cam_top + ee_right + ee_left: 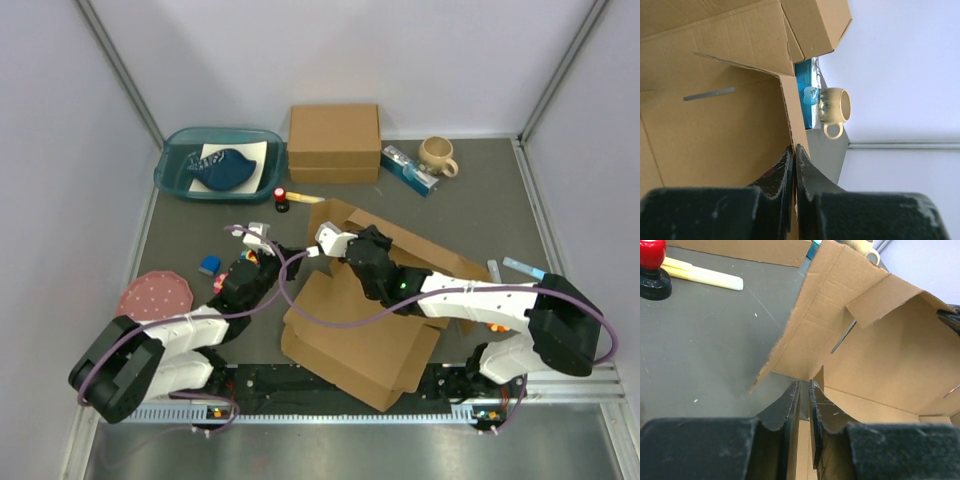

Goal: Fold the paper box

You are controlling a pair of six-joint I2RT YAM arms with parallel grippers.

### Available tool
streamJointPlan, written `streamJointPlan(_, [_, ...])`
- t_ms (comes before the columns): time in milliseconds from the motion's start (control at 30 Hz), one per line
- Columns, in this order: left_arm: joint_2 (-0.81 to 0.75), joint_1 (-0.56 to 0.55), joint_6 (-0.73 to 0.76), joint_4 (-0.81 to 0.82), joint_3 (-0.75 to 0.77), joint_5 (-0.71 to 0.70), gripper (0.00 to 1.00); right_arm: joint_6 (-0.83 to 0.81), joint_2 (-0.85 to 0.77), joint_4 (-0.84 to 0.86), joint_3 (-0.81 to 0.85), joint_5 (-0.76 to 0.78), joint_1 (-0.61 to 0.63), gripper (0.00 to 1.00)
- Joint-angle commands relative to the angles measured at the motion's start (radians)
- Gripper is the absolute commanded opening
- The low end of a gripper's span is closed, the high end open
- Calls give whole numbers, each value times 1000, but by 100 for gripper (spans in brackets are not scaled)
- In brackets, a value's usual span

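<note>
From the overhead camera, the paper box [360, 340] lies at about 6 o'clock from the table's [480, 220] middle, close to the arm bases. It is only partly formed. Its broad base panel is flat on the surface, and a back wall with flaps stands up along its 12 o'clock side.

The left gripper [804, 385] comes in from 9 o'clock. Its jaws are slightly open at a thin cardboard edge, and a strip of brown board shows between the two fingers [782, 412]. Past them a wall panel with a slit leans away, with a small flap folded over its top.

The right gripper [794, 150] reaches in from 3 o'clock. Its jaws are pinched tight on the upright edge of a side wall, and the corrugated edge runs straight down into the gap.

A closed cardboard box [334, 140] sits at 12 o'clock against the back wall. A blue packet [408, 168] lies just beside it, and a cream mug [437, 154] stands at about 1 o'clock. A teal tub [170, 180] at 11 o'clock holds a white sheet and something dark blue. A red-topped knob [281, 198] stands between the tub and the paper box. A pink dotted plate [153, 295] rests at 9 o'clock, near the left arm.
</note>
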Motion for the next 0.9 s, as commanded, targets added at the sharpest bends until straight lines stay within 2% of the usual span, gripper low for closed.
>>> streamJointPlan(0, [-25, -5, -10, 52, 12, -13, 20, 61, -25, -7, -13, 31, 23, 0])
streamJointPlan(133, [-3, -5, 1, 15, 55, -32, 42, 68, -48, -19, -30, 32, 32, 0])
streamJointPlan(167, [6, -5, 4, 15, 63, -32, 51, 57, -51, -11, -38, 38, 34, 0])
streamJointPlan(267, [44, -5, 32, 28, 88, -10, 59, 49, -58, -2, -58, 58, 45, 0])
streamJointPlan(433, [115, -5, 101, 74, 135, 13, 61, 51, -68, 1, -78, 69, 60, 0])
streamJointPlan(567, [184, -5, 127, 98, 166, 51, 58, 38, -73, 16, -92, 83, 69, 0])
streamJointPlan(867, [306, -5, 176, 181, 203, 45, 54, 28, -71, 30, -101, 98, 84, 0])
